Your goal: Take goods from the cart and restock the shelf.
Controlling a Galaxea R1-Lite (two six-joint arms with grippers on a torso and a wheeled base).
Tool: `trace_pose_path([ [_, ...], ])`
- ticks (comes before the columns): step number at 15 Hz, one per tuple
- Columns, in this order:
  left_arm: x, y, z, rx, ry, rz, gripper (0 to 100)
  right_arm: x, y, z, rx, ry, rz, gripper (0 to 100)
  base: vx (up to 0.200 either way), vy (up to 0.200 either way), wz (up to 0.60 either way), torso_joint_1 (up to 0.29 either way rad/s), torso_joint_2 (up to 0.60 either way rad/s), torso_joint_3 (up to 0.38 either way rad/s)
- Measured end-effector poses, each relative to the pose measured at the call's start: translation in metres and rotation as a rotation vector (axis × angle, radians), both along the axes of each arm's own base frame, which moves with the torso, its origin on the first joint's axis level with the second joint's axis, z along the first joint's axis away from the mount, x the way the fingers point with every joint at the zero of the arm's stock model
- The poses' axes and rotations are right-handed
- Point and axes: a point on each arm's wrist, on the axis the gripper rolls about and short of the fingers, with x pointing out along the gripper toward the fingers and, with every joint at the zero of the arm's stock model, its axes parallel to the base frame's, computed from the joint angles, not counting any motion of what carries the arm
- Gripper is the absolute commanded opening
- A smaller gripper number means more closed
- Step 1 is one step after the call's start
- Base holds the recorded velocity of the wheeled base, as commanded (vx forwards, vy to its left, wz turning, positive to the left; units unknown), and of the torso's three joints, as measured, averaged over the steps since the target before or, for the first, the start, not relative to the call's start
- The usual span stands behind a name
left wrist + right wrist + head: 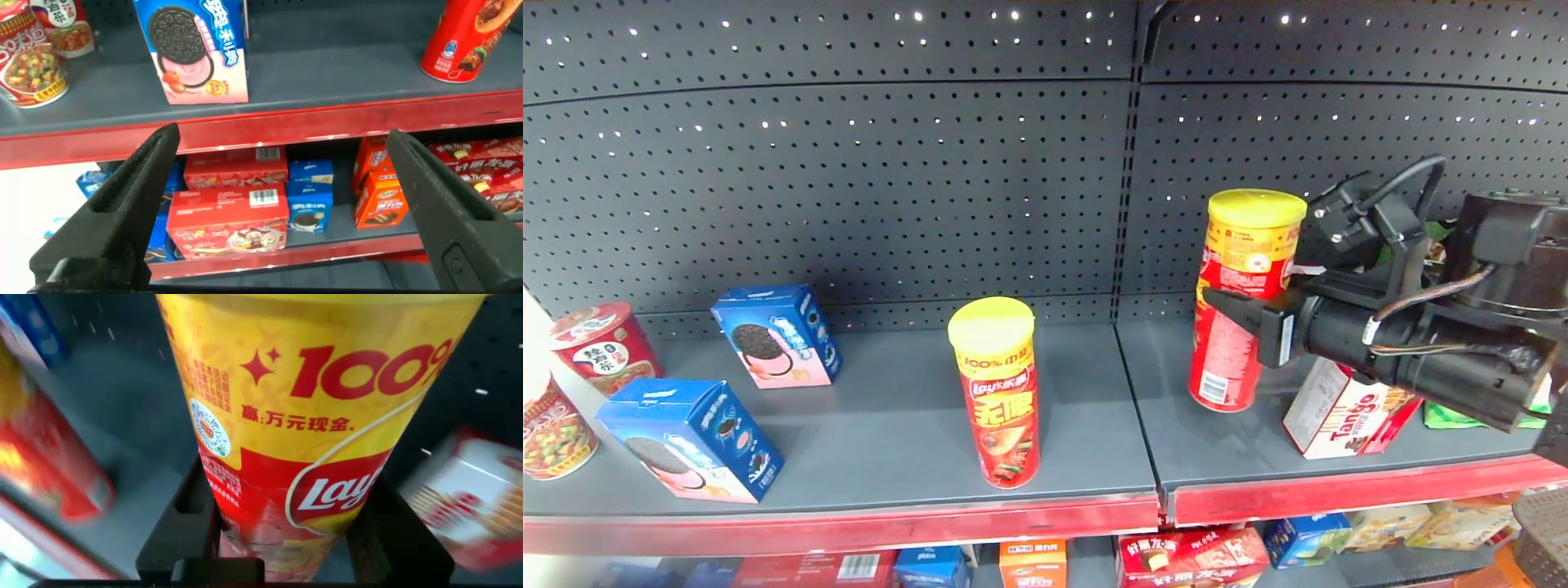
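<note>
My right gripper (pixel 1241 313) is shut on a tall red chip can with a yellow lid (pixel 1245 269), holding it about upright over the right half of the grey shelf (pixel 890 425). I cannot tell whether the can's base touches the shelf. In the right wrist view the can (pixel 327 416) sits between the fingers. A second, matching chip can (pixel 996 392) stands near the shelf's front edge in the middle. In the left wrist view my left gripper (pixel 282 139) is open and holds nothing, just in front of the red shelf edge (pixel 327 114).
Two blue cookie boxes (pixel 778 335) (pixel 690 437) and two cup noodles (pixel 600 343) (pixel 551 425) stand on the shelf's left part. A white and red wafer box (pixel 1343 412) and a green packet (pixel 1445 416) sit under my right arm. Several boxes (pixel 229 220) fill the lower shelf.
</note>
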Motion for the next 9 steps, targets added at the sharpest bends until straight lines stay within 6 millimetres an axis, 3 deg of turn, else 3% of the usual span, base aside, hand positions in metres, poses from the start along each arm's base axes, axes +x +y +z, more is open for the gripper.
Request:
trace_pose_path([
  [3,0.0,0.0,0.0,0.0,0.0,0.0,100,0.013,0.027,-0.008,0.12,-0.016,0.041,0,0.0,0.0,0.0,0.0,0.0,0.0],
  [9,0.0,0.0,0.0,0.0,0.001,0.0,100,0.044,0.065,-0.026,0.144,-0.034,0.08,0,0.0,0.0,0.0,0.0,0.0,0.0],
])
